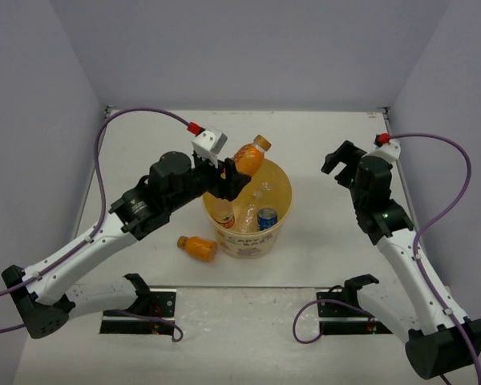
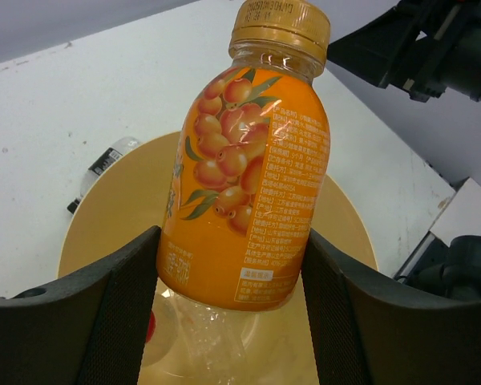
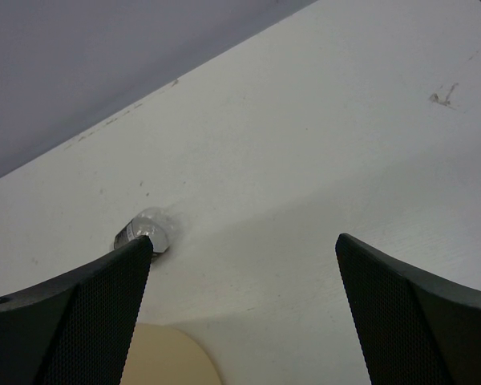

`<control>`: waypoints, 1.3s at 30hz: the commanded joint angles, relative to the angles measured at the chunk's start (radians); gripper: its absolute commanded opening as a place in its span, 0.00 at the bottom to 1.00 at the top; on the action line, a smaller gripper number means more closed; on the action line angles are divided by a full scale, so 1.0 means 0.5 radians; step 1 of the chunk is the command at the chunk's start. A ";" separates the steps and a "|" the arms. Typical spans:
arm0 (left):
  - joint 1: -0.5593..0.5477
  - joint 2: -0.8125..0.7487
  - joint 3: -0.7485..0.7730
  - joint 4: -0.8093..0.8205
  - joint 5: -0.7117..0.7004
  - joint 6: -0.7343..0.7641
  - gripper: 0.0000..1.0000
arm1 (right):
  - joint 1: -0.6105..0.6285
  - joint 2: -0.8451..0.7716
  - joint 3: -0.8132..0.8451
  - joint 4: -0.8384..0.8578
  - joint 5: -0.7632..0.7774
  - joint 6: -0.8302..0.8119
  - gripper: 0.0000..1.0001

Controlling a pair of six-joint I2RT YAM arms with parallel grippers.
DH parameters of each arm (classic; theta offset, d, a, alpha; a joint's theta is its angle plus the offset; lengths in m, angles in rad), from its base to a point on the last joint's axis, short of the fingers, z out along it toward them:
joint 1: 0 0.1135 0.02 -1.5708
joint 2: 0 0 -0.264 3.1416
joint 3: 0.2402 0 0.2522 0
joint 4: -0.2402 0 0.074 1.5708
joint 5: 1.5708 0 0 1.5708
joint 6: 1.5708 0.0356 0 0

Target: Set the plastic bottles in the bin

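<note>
My left gripper [image 1: 237,166] is shut on a short orange bottle [image 1: 249,156] and holds it tilted, cap up, over the far left rim of the yellow-orange bin [image 1: 248,245]. In the left wrist view the bottle [image 2: 248,176] sits between both fingers [image 2: 116,305] above the bin's inside [image 2: 120,200]. In the bin lie a red-capped bottle [image 1: 224,215], a clear bottle [image 1: 252,200] and a blue drink can [image 1: 267,218]. A second orange bottle [image 1: 197,247] lies on the table left of the bin. My right gripper [image 1: 341,160] is open and empty, right of the bin.
A small clear object with a dark band [image 3: 140,230] lies on the table beyond the bin; it also shows in the left wrist view [image 2: 104,163]. The bin's rim [image 3: 168,357] is at the bottom of the right wrist view. Walls enclose the table on three sides.
</note>
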 commanded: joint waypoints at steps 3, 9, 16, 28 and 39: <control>-0.014 -0.075 -0.062 0.004 0.166 0.055 0.64 | -0.007 -0.011 -0.014 0.042 -0.002 -0.029 0.99; -0.014 -0.146 -0.101 -0.096 0.053 0.000 0.97 | -0.007 -0.019 -0.020 0.042 -0.014 -0.033 0.99; -0.011 -0.319 -0.139 -0.202 -0.227 -0.167 1.00 | -0.007 -0.022 -0.020 0.042 -0.036 -0.032 0.99; -0.013 -0.416 -0.002 -1.358 -1.393 -1.611 1.00 | -0.006 -0.034 -0.029 0.039 -0.017 -0.032 0.99; 0.015 -0.237 -0.164 -1.935 -1.258 -2.447 1.00 | -0.007 -0.025 -0.033 0.042 -0.014 -0.023 0.99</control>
